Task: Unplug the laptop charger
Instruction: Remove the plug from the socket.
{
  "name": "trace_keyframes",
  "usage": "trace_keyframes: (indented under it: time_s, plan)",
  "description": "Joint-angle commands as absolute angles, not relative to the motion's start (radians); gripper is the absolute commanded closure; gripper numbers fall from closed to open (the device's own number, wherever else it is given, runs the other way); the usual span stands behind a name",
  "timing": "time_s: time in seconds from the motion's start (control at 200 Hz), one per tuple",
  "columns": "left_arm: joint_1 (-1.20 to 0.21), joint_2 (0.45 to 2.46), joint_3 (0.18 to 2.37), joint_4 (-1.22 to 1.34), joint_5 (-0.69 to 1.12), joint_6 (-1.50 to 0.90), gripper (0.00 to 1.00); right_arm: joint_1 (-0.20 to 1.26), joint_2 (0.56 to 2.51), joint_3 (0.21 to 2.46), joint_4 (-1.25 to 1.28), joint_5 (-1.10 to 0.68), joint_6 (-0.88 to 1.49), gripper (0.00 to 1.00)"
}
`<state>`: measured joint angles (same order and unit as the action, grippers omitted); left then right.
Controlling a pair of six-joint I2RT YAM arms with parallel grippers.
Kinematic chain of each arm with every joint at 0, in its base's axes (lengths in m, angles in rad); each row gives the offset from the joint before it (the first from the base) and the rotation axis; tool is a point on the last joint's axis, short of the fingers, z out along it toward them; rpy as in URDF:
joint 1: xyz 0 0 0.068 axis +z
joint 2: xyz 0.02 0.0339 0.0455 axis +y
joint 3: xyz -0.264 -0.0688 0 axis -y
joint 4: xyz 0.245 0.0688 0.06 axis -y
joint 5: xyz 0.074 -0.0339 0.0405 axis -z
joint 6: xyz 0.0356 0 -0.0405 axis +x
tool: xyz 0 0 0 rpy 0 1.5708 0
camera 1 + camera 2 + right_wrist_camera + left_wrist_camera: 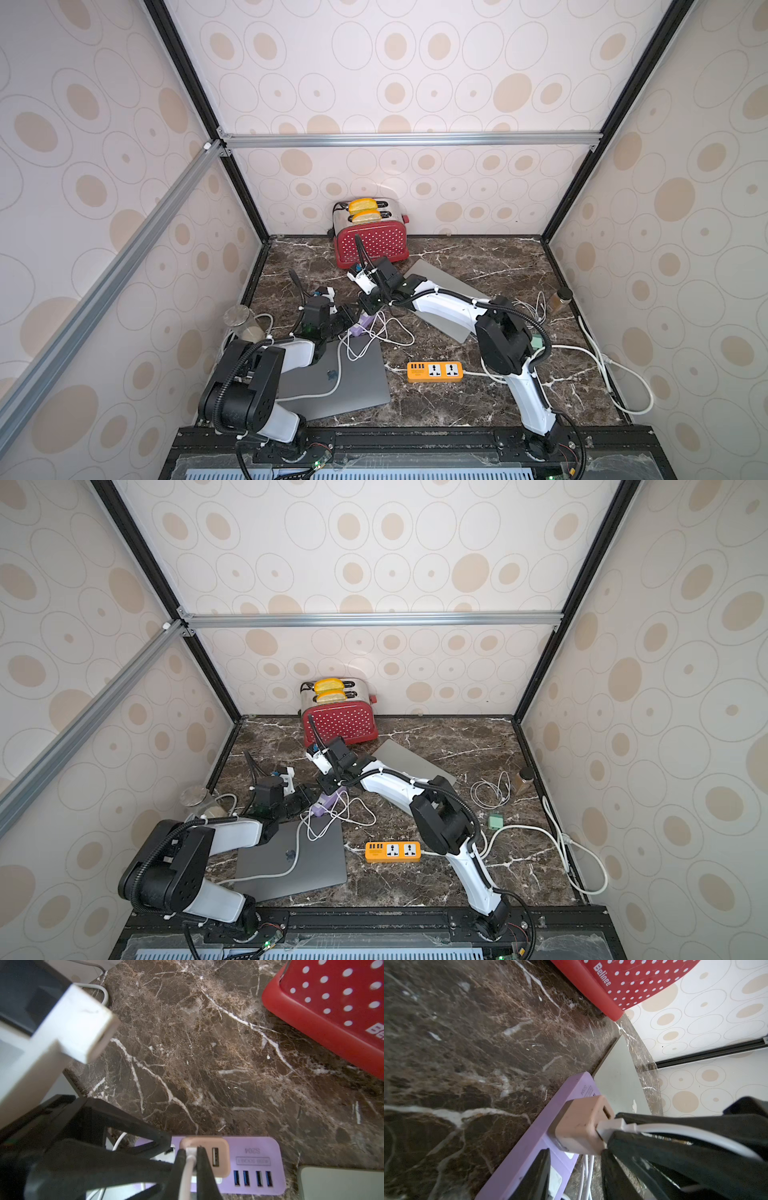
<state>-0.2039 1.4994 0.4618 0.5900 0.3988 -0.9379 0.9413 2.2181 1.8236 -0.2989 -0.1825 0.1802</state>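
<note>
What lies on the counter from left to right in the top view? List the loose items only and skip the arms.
In a top view: glass jar → dark grey laptop → orange power strip → small green box → brown jar.

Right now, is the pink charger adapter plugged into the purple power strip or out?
Plugged in: the pink charger adapter sits flush against the purple power strip, no prongs visible.

The pinkish cube charger point(581, 1124) stands plugged into the purple strip point(255, 1167) on the counter; a white cable point(611, 1126) is plugged into one of its two sockets.
</note>
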Motion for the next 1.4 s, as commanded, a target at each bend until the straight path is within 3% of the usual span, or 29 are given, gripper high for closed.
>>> trace_keyframes:
  time_s: [0.0, 0.431, 0.726, 1.097, 1.392]
  plan:
    - [-0.178, 1.496, 0.439, 0.685, 0.363, -0.992, 0.58, 0.963, 2.209, 1.795, -0.34, -0.259, 0.195, 1.0]
    - [-0.137, 1.738, 0.384, 1.138, 0.484, -1.171, 0.59, 0.96, 2.194, 1.773, -0.349, -0.241, 0.189, 1.0]
    - [-0.138, 1.688, 0.356, 1.199, 0.565, -1.12, 0.54, 0.957, 2.212, 1.799, -0.357, -0.243, 0.192, 1.0]
    - [-0.138, 1.716, 0.347, 1.122, 0.574, -1.091, 0.57, 0.956, 2.214, 1.804, -0.358, -0.241, 0.193, 1.0]
    - [-0.138, 1.629, 0.392, 0.801, 0.52, -1.009, 0.57, 0.956, 2.213, 1.809, -0.359, -0.255, 0.187, 1.0]
